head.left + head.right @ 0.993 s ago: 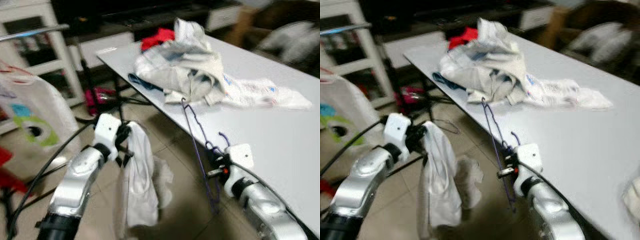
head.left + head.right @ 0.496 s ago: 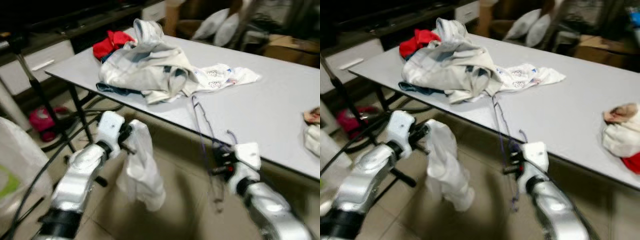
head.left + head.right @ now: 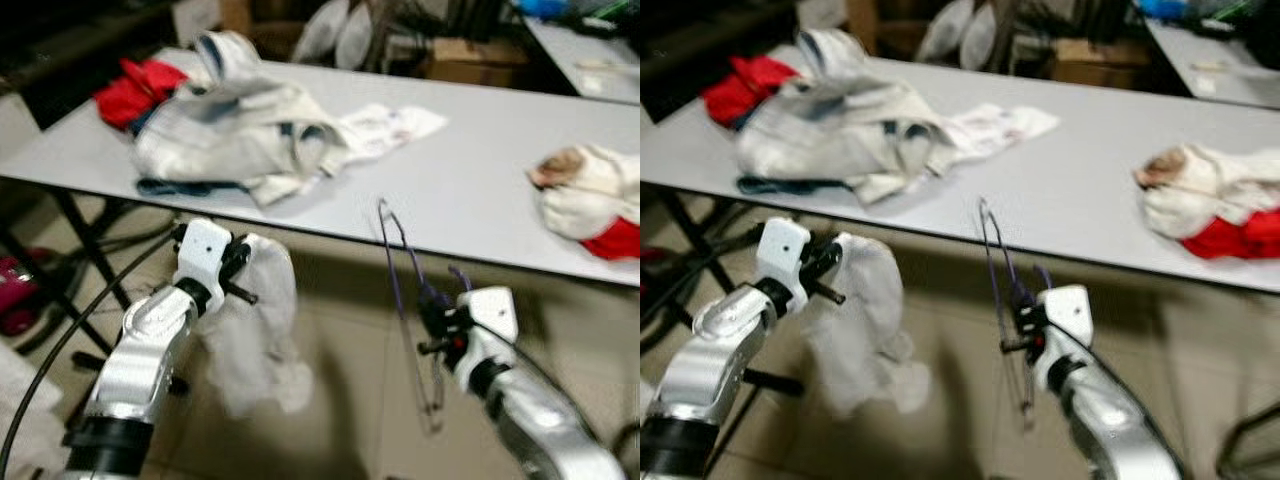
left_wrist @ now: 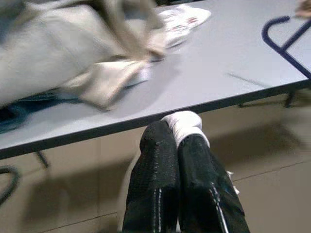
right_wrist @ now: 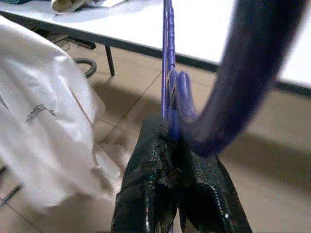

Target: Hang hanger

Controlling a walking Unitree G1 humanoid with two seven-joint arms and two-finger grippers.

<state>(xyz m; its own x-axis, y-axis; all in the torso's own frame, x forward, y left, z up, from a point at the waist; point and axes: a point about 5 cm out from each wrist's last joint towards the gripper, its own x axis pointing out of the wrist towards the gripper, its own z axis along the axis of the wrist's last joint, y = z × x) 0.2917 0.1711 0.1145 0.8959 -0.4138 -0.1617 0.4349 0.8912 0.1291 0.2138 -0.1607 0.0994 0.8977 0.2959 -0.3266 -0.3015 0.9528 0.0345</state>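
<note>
Clamping the purple hanger (image 3: 405, 300), right pincer (image 3: 436, 322) held it clear of the counter (image 3: 480, 190) while left pincer (image 3: 238, 272) pinched a white garment (image 3: 255, 340), probably for dressing

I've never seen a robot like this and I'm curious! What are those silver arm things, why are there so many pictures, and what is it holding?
The silver arms belong to a walking robot. Two pictures come from cameras in its head, like eyes looking down. The other two come from little cameras on its wrists, looking along its black fingers.

The left gripper is pinched shut on a white garment that hangs down toward the floor. The right gripper is pinched shut on a purple wire hanger, held upright next to the table edge.

In front of the robot stands a long grey table. On it lies a pile of pale clothes with something red behind it. Farther right sits a smaller bundle of white and red cloth.

The pictures are a bit blurry, so small details are hard to tell.
</note>
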